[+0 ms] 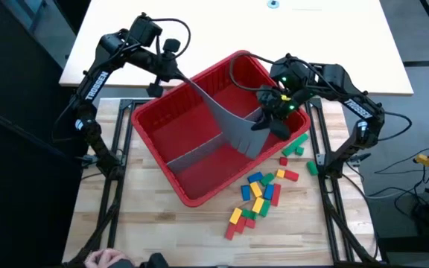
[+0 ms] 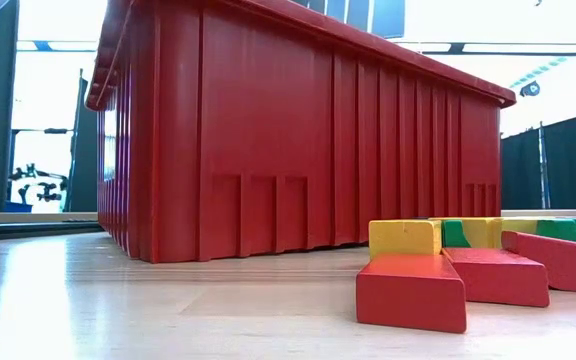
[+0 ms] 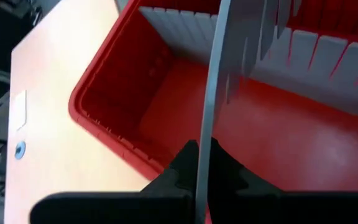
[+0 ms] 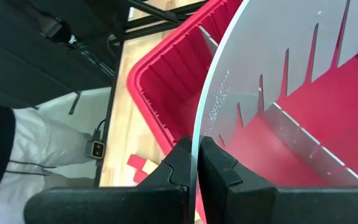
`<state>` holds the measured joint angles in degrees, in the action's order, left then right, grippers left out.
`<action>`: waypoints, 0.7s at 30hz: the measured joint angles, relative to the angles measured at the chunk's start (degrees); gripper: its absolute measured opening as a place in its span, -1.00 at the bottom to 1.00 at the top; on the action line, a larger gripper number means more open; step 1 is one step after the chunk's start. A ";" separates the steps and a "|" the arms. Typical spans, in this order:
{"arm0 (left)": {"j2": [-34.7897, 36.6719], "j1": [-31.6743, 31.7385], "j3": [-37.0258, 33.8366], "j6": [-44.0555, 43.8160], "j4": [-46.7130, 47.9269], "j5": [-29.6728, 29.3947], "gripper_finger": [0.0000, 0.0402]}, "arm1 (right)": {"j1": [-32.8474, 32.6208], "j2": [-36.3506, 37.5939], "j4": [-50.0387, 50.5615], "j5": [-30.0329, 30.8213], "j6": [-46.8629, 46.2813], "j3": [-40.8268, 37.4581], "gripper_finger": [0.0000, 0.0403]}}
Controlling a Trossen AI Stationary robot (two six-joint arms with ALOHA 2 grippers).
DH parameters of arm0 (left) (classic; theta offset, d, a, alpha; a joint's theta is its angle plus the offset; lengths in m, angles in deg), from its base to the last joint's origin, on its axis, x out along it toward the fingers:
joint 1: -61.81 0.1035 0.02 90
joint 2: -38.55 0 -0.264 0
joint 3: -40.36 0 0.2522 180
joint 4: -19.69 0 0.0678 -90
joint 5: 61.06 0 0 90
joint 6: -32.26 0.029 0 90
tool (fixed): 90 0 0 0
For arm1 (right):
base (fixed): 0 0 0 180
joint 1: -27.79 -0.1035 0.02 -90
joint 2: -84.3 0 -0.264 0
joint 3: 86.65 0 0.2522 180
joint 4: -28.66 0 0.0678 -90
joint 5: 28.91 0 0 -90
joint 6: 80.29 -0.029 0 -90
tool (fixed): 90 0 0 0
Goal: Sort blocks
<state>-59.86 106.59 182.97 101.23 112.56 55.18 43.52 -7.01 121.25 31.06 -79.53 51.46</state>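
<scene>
The left gripper (image 3: 199, 163) is pressed together on the thin edge of a grey slotted panel (image 1: 229, 115), pinching it over the far-left corner of the red bin (image 1: 171, 110), and the right gripper (image 4: 196, 163) is clamped the same way on the other end of that panel near the bin's right wall. In the high view the panel curves in a bowed arc across the inside of the bin from one gripper to the other, and a second grey divider (image 1: 192, 151) lies along the bin floor below it. The bin sits turned at an angle on the wooden table (image 1: 170, 231). The blocks (image 1: 259, 195) lie outside the bin on the table just beside its right and near walls: a loose cluster of red, yellow, blue and green pieces trailing from near the right gripper down toward the front edge. From table height, a red block (image 2: 411, 290) lies nearest the camera with a yellow one (image 2: 404, 236) behind it, and more red, green and yellow pieces spread off to the side. A person's hand (image 1: 101, 260) shows at the table's front edge.
</scene>
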 joint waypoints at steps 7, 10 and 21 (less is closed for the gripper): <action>-0.02 -0.38 -0.82 1.54 3.57 2.74 -1.00 | -0.12 0.01 0.09 -2.12 0.97 0.02 -1.00; 0.00 -0.44 -1.98 2.79 6.38 3.35 -1.00 | -0.33 -0.06 0.09 -2.16 1.58 0.02 -1.00; -0.02 -0.53 -4.52 8.50 4.16 3.67 -1.00 | -1.19 -0.15 -0.53 -1.92 2.31 0.02 -1.00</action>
<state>-59.88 106.06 178.45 109.73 116.72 58.85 42.33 -7.16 120.72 29.14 -77.22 51.49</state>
